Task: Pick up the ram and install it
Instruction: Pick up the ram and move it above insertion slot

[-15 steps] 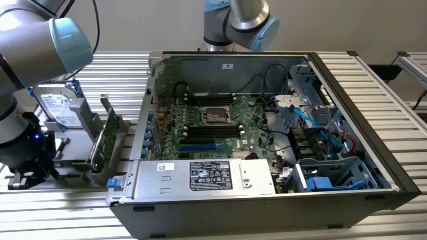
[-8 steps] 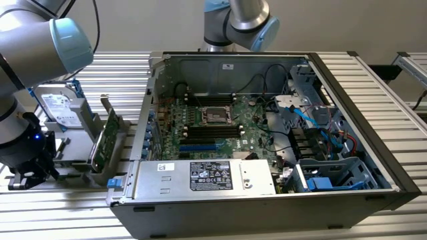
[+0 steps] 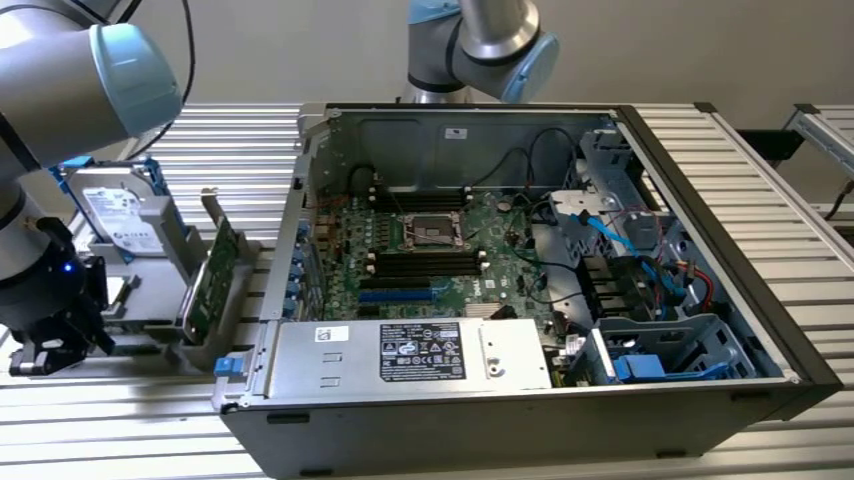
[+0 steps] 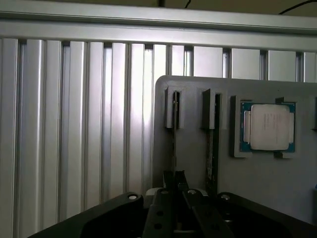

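1. Fingers of gripper (image 4: 175,174) pinched shut on the ram (image 4: 174,148).
2. Position: the ram stands on edge in a slot of grey holder (image 4: 193,148); processor chip (image 4: 267,126) seated nearby.
3. Exterior view: grey holder (image 3: 147,300) at 9 o'clock of open computer case (image 3: 400,135).

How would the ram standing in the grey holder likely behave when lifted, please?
Likely stiff and light: the ram is a thin board, seen edge-on. It may bind if tilted, since the holder hugs it in a narrow slot.
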`<state>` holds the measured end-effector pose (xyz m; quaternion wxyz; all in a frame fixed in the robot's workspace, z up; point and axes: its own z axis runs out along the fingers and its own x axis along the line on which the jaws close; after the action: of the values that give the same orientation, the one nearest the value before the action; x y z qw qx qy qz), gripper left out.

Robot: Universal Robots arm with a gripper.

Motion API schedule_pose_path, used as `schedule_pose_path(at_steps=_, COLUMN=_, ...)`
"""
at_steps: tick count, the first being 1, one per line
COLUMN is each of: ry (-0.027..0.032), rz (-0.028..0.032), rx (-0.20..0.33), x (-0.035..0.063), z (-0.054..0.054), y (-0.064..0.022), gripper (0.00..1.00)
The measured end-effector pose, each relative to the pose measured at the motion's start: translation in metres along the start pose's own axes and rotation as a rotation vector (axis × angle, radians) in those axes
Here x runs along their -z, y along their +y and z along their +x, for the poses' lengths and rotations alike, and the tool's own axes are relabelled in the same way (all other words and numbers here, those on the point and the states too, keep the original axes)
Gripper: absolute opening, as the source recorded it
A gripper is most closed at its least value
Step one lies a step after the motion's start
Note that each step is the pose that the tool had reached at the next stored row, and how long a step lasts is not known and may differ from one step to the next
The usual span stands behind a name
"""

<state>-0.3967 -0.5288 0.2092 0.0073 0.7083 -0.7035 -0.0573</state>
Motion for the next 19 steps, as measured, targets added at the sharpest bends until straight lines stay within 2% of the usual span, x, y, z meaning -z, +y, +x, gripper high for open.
schedule_pose_path(at_steps=10, ry=-0.0213, rz=-0.0012, rx=0.002, x=0.03, z=0.001, y=-0.0003, gripper=0.13)
schedule_pose_path(at_steps=16, ry=-0.0336, rz=-0.0077, rx=0.002, x=0.0479, z=0.0, y=-0.0082, gripper=0.13)
schedule_pose_path(at_steps=19, ry=-0.038, rz=-0.014, rx=0.002, x=0.0556, z=0.0, y=-0.0158, gripper=0.13)
